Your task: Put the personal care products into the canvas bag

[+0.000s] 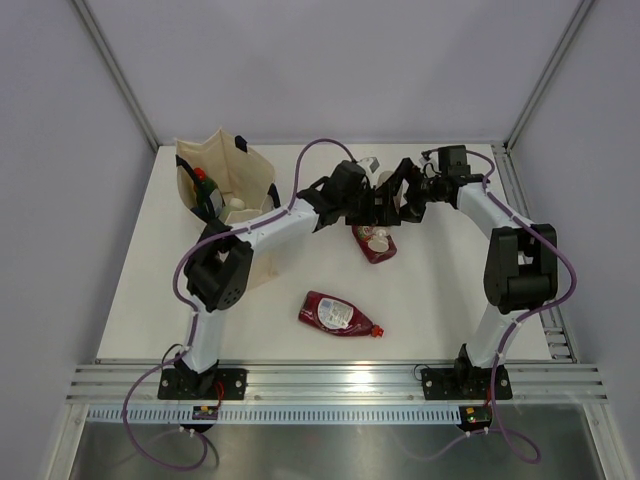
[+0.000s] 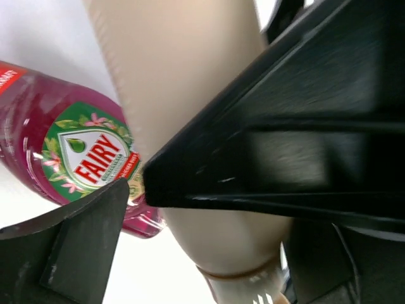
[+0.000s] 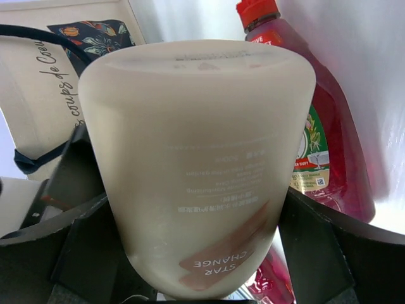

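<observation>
Arms crowd together mid-worktop (image 1: 440,290) in the top view, so I barely see what sits between the left gripper (image 1: 370,203) and the right gripper (image 1: 396,196). The canvas bag (image 1: 255,172) stands at far left. My left wrist view shows the beige-pink bottle (image 2: 190,95) half hidden by a blurred black shape, with the jaws apart around it. On the right wrist view, the fingers clamp that bottle, which covers part of a dark red bottle (image 3: 329,145) behind.

A beige-pink bottle (image 2: 183,76) looms close, dark red bottle (image 2: 38,120) (Fairy label) beside it.
</observation>
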`<state>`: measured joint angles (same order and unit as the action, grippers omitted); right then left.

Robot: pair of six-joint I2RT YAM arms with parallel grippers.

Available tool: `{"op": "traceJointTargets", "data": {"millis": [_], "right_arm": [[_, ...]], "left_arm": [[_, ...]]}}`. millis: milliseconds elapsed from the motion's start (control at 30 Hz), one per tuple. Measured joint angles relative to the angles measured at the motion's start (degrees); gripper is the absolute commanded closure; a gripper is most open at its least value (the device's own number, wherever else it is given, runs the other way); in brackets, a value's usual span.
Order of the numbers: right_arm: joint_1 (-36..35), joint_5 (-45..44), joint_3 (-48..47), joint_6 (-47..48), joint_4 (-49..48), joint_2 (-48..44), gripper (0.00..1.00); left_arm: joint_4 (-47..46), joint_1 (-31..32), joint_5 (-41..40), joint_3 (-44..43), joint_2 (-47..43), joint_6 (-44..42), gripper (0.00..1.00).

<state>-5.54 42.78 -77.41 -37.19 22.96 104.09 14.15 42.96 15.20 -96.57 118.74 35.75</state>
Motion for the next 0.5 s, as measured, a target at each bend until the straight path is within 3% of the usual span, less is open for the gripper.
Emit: {"op": "traceJointTargets", "data": {"millis": [133, 167, 267, 333, 400, 467, 500], "right_arm": [[-0.79, -0.11, 0.00, -0.66, -1.27, 0.00, 1.00], [-1.11, -0.13, 0.00, -0.63, -1.53, 0.00, 1.00], [-1.66, 1.18, 0.00, -1.66, -2.23, 0.00, 1.00], [-1.81, 2.29, 0.50, -2.97, -3.96, 0.00, 0.95], [-1.84, 3.74, 1.42, -4.63, -6.36, 0.00, 0.63], [-1.84, 5.31, 2.14, -5.27, -7.78, 0.00, 0.39], [-1.84, 6.27, 2.14, -5.07, -7.76, 0.00, 0.20]], "left_arm": [[-2.89, 0.39, -1.33, 3.02, -1.42, 0.28, 0.51], [-3.41, 0.72, -2.08, 3.87, -2.21, 0.46, 0.70], [-3.85, 1.11, -4.98, 6.21, -4.46, -0.81, 0.96], [-4.15, 1.14, -6.14, 7.04, -5.44, -1.81, 1.00], [-4.63, 1.11, -6.84, 7.85, -6.19, -3.34, 1.00], [-5.49, 1.09, -6.86, 9.29, -7.19, -5.35, 1.00], [-6.14, 1.05, -6.51, 10.32, -7.96, -6.47, 1.00]]}}
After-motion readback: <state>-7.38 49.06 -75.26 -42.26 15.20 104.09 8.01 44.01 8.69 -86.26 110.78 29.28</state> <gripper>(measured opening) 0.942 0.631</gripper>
